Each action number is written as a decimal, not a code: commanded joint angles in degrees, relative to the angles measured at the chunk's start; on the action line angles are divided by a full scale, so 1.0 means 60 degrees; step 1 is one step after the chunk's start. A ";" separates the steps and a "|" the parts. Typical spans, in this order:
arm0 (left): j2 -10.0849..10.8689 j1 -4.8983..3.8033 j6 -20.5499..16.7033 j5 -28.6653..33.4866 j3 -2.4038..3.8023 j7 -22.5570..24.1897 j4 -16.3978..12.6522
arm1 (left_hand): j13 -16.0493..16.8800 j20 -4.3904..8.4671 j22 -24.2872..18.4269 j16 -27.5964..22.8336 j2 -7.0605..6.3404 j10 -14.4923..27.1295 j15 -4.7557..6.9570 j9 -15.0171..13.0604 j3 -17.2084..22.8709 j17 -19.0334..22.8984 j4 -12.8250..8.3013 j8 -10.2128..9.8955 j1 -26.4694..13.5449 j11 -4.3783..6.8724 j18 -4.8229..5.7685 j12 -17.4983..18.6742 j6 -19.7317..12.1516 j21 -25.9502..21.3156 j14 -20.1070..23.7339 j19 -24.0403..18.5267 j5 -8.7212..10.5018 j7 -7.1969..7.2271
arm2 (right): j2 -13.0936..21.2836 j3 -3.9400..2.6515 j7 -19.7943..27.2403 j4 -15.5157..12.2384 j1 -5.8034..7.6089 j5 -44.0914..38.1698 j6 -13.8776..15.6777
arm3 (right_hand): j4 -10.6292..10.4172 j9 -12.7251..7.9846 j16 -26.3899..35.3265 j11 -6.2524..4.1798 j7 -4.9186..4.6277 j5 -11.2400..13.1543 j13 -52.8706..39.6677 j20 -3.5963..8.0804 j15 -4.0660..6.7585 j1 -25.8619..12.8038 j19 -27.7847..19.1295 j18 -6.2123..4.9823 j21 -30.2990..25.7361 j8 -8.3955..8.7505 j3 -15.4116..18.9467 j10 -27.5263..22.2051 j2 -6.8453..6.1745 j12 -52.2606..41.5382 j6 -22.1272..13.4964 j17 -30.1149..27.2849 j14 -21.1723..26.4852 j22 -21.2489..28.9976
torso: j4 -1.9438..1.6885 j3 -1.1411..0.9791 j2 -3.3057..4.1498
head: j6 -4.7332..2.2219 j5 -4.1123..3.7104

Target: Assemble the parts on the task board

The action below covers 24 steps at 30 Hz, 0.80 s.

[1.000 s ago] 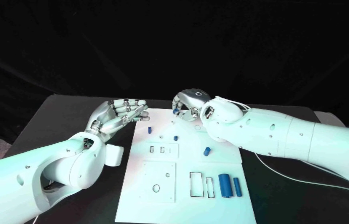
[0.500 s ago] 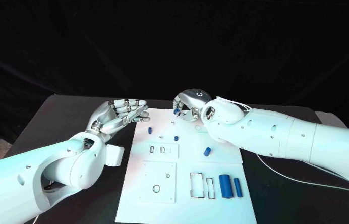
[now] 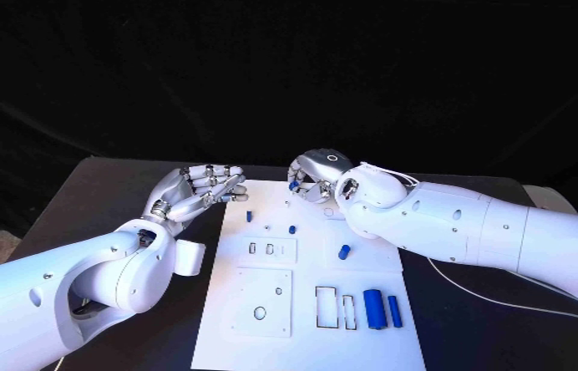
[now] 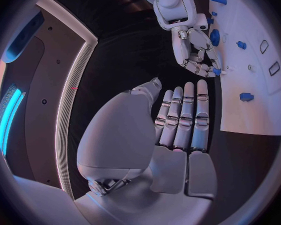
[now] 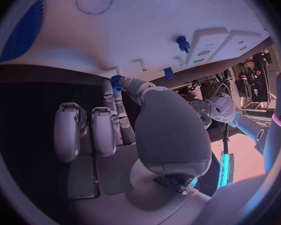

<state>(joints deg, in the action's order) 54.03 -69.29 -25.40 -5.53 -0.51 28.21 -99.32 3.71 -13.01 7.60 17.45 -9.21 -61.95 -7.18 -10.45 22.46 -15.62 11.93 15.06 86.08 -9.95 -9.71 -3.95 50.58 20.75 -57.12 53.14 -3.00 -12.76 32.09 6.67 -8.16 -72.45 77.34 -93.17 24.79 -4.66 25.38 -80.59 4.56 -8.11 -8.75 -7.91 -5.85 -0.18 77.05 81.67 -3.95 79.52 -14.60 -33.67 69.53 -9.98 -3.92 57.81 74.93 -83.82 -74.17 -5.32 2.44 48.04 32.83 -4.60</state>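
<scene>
Right robot hand (image 3: 316,179) pinches small blue part (image 3: 293,185) above task board (image 3: 307,321).

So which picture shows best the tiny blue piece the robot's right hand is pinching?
The right wrist view: the small blue part sits clearly at the right hand's fingertips, near the task board. The head view shows only a speck; the left wrist view shows it small and distant.

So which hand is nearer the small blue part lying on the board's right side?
The right. The right hand hangs above the task board's far edge, straight beyond the blue part; the left hand sits past the board's far-left corner, further away.
</scene>
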 commanded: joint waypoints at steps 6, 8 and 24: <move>0.0003 -0.0015 0.0101 0.0020 0.0008 0.0029 -0.0002 | 0.0006 0.0006 -0.0011 -0.0048 0.0043 0.0016 -0.0017 0.0011 0.0066 -0.0012 -0.0003 -0.0065 -0.0014 -0.0029 -0.0102 0.0057 -0.0068 -0.0018 0.0027 -0.0044 0.0018 -0.0158 | 0.0058 0.0054 0.0014 -0.0142 -0.0091 -0.0120 -0.0157 | -0.0003 0.0012 -0.0053 -0.0003 0.0017 0.0044 -0.0008 -0.0008 0.0033 -0.0102 0.0055 0.0097 0.0075 -0.0043 -0.0035 -0.0046 0.0015 0.0039 0.0059 0.0122 -0.0565 -0.0039 | 0.0002 -0.0003 0.0006 | -0.0016 0.0014; 0.0004 -0.0015 0.0102 0.0020 0.0008 0.0026 0.0002 | 0.0006 0.0006 -0.0011 -0.0048 0.0043 0.0016 -0.0017 0.0011 0.0066 -0.0012 -0.0003 -0.0065 -0.0014 -0.0029 -0.0102 0.0057 -0.0068 -0.0018 0.0027 -0.0044 0.0018 -0.0158 | 0.0062 0.0054 0.0011 -0.0147 -0.0093 -0.0120 -0.0159 | -0.0004 0.0015 -0.0051 -0.0002 0.0016 0.0046 -0.0009 -0.0008 0.0032 -0.0109 0.0064 0.0101 0.0087 -0.0044 -0.0033 -0.0046 0.0008 0.0038 0.0057 0.0118 -0.0564 -0.0057 | -0.0006 -0.0005 0.0006 | -0.0015 0.0007; 0.0013 -0.0017 0.0117 0.0020 0.0008 -0.0010 -0.0007 | 0.0006 -0.0001 -0.0018 -0.0066 0.0040 0.0034 -0.0025 0.0013 0.0076 -0.0021 -0.0008 -0.0078 -0.0026 -0.0037 -0.0102 0.0058 -0.0079 -0.0024 0.0036 -0.0056 0.0018 -0.0165 | -0.0003 0.0053 -0.0045 0.0020 -0.0093 -0.0100 -0.0302 | -0.0104 -0.0046 -0.0009 0.0214 -0.0233 0.0254 0.0101 -0.0140 -0.0146 -0.0354 -0.0088 0.0055 -0.0074 0.0303 -0.0096 -0.0701 -0.0243 0.0076 -0.0559 -0.0001 -0.0515 0.0145 | -0.0010 0.0023 0.0024 | 0.0018 0.0003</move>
<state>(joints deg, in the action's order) 54.15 -69.30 -25.39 -5.52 -0.52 27.97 -99.21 3.71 -13.00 7.54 17.40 -9.21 -61.95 -7.18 -10.46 22.62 -15.69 11.77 14.75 86.09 -9.95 -9.72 -3.95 50.37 20.75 -57.12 53.14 -3.00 -12.97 32.14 6.81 -8.13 -72.64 77.03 -93.22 24.83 -5.13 25.72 -80.59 5.53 -9.18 -7.49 -7.43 -6.26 -0.60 75.40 81.26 -3.96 79.39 -13.76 -34.15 66.11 -11.30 -3.59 55.58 74.89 -84.04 -73.66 -5.35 2.50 48.17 32.88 -4.53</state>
